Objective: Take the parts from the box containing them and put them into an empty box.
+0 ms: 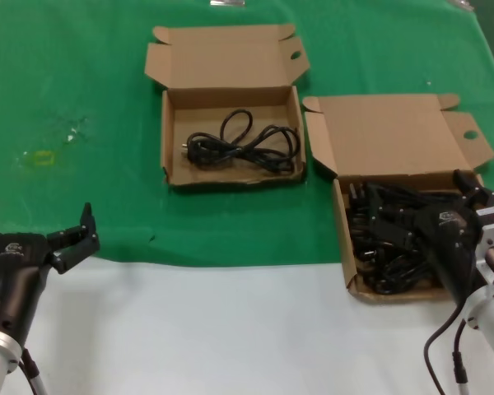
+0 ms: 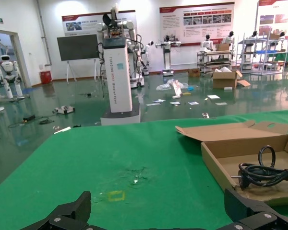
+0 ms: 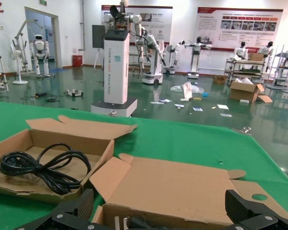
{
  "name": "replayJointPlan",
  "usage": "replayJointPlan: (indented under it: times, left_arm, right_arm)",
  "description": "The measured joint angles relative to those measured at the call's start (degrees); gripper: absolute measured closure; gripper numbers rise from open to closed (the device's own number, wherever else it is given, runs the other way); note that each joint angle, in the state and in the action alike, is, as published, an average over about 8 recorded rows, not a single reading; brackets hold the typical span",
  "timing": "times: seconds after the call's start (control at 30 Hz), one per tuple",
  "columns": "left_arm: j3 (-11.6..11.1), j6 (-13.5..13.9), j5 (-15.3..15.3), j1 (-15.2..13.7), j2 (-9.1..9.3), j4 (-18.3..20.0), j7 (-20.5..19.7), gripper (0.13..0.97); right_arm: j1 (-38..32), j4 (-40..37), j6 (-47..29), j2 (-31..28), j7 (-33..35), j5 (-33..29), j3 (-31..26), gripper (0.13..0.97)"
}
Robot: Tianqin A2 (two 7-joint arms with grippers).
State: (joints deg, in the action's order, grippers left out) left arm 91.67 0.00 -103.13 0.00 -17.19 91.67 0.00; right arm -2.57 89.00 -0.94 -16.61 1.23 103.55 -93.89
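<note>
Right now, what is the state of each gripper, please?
Left gripper: open, holding nothing, over the table edge on the robot's left.
Right gripper: open, holding nothing, over the box of cords.

Tabletop (image 1: 74,90): covered in green cloth, marked by a small yellow patch (image 1: 41,158) at 9 o'clock; near strip white. Two boxes (image 1: 230,136) (image 1: 395,156): plain brown corrugated cardboard. Power cords (image 1: 243,144) (image 1: 387,239): black throughout. Left claw (image 1: 37,226) and right claw (image 1: 473,193): black.
</note>
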Motion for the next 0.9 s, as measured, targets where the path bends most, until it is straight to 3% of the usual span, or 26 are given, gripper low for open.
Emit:
replayJointPlan:
  times: [0.9]
  left_arm:
    - [0.00, 0.00, 0.00, 0.00, 0.00, 0.00, 0.00, 0.132]
  right_arm:
    - [0.00, 0.00, 0.00, 0.00, 0.00, 0.00, 0.00, 0.129]
